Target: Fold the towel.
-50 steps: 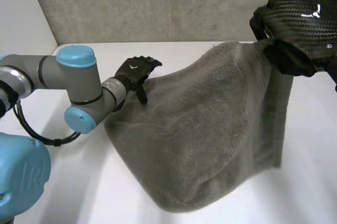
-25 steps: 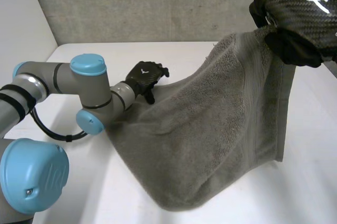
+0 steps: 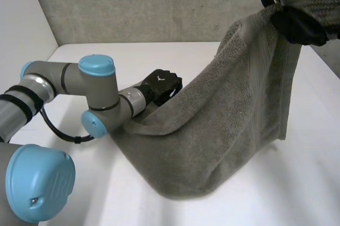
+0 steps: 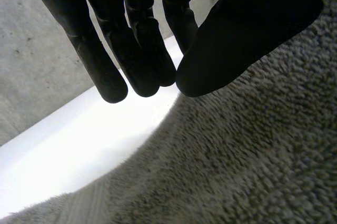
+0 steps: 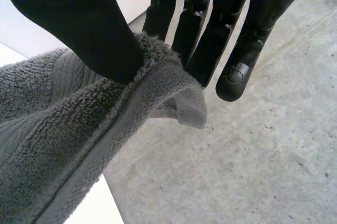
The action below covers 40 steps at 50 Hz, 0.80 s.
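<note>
Progress on the fold looks slight: the towel [image 3: 223,130] lies in no flat layer and no crease is set. It hangs as a slack sheet from the right robot hand [image 3: 303,2], which is raised high at the far right, down to the bench [image 3: 79,56], where its lower belly rests in a rounded sag near the front. In the right wrist view that robot hand grips one corner [image 5: 179,97] of the cloth, pinched between thumb and straight fingers [image 5: 200,34], with the short hem dropping away beneath. The left robot hand [image 3: 162,85] sits low, just behind the towel's rolled long edge. In its own wrist view its fingers [image 4: 137,50] are straight and the thumb lies close beside them over the pile, with no cloth seen caught between, though it has just closed, near or touching the edge. What is left, I would say, is nearly everything: bring the lifted corner over to meet its opposite, lay the halves together, and smooth them. For room, the bench is bare to the left and toward the wall [image 3: 133,8], and open at the right beyond the hanging hem. The left arm [image 3: 69,82] crowds the near left side, and the bench's left edge runs close behind it.
</note>
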{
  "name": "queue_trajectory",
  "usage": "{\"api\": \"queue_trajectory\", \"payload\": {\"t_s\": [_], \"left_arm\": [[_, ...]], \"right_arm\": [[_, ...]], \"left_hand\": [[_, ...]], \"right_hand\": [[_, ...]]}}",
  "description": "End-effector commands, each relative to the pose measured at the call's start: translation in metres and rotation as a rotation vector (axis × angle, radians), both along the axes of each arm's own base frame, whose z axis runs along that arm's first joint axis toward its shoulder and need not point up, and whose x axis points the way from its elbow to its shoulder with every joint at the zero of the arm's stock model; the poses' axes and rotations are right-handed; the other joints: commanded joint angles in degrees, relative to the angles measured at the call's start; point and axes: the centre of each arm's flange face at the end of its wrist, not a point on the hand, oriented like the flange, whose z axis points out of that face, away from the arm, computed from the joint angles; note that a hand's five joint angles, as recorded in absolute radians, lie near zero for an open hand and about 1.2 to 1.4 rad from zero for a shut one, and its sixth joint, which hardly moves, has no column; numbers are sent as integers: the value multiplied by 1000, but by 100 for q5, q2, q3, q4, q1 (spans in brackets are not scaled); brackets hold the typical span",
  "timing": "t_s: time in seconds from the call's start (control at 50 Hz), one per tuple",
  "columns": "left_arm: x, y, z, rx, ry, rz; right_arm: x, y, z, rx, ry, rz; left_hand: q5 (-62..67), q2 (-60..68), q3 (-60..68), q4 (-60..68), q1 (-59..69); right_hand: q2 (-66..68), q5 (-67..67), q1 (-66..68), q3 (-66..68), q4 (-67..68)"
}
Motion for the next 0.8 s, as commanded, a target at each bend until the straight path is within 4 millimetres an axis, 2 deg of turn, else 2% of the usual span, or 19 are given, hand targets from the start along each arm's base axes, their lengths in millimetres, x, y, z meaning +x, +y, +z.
{"api": "queue_trajectory", "payload": {"t_s": [0.02,0.06,0.12,0.16,0.18,0.22,0.3,0.36,0.42,0.44,0.46,0.48,0.5,0.52,0.54,0.56,0.6,0.74,0.8], "left_arm": [[2,-16,29,-95,36,75],[13,-43,63,-237,91,257],[21,-55,79,-305,128,360],[41,-73,117,-416,215,518],[41,-73,118,-416,216,518],[52,-72,150,-469,272,548],[58,-64,166,-463,302,553],[61,-52,176,-442,324,534],[60,-42,168,-388,316,483],[56,-37,155,-346,298,439],[56,-37,155,-346,298,438],[51,-32,141,-306,280,388],[51,-32,141,-305,280,388],[46,-28,128,-272,259,330],[39,-26,110,-232,238,266],[39,-26,110,-231,238,266],[27,-21,76,-151,202,150],[9,-19,45,1,206,27],[3,-19,29,104,218,2]], "right_arm": [[3,-27,4,-14,-5,-16],[3,-32,5,-22,-8,-19],[5,-45,7,-58,-18,-33],[5,-53,10,-89,-26,-43],[6,-60,12,-128,-37,-55],[8,-67,16,-172,-54,-74],[8,-86,25,-287,-111,-135],[13,-92,21,-282,-121,-140],[14,-92,16,-263,-118,-137],[15,-91,13,-248,-114,-136],[16,-88,10,-235,-109,-127],[16,-88,10,-234,-109,-127],[20,-85,8,-222,-109,-116],[25,-76,9,-221,-113,-91],[25,-76,9,-221,-113,-91],[32,-65,12,-230,-114,-56],[38,-55,15,-235,-114,-27],[38,-23,25,-219,-82,56],[38,-19,25,-213,-74,71]], "left_hand": [[1213,1134,1141,1143,1343],[1213,1134,1141,1143,1343],[1213,1134,1141,1143,1343],[1213,1134,1141,1143,1343],[1213,1134,1141,1143,1343],[1213,1134,1141,1143,1343],[1213,1134,1141,1143,1343],[1213,1134,1141,1143,1343],[1213,1134,1141,1143,1343],[216,137,144,146,346],[206,127,134,136,336],[-2409,-2487,-2481,-2479,-2279],[-2435,-2513,-2507,-2505,-2305],[-4034,-4112,-4106,-4104,-3904],[-4067,-4145,-4139,-4136,-3936],[-4067,-4145,-4139,-4137,-3937],[-4184,-4262,-4256,-4254,-4054],[-4622,-4701,-4694,-4692,-4492],[-4588,-4667,-4661,-4658,-4458]], "right_hand": [[1263,1405,2500,1208,1162],[1263,1405,2500,1208,1162],[1263,1405,2500,1208,1162],[1263,1405,2500,1208,1162],[1263,1405,2500,1208,1162],[1263,1405,2500,1208,1162],[1263,1405,2500,1208,1162],[1263,1405,2500,1208,1162],[1263,1405,2500,1208,1162],[1263,1405,2500,1208,1162],[1263,1405,2500,1208,1162],[1263,1405,2500,1208,1162],[1263,1405,2500,1208,1162],[1263,1405,2500,1208,1162],[1263,1405,2500,1208,1162],[1263,1405,2500,1208,1162],[1263,1405,2500,1208,1162],[1263,1405,2500,1208,1162],[1263,1405,2500,1208,1162]]}}
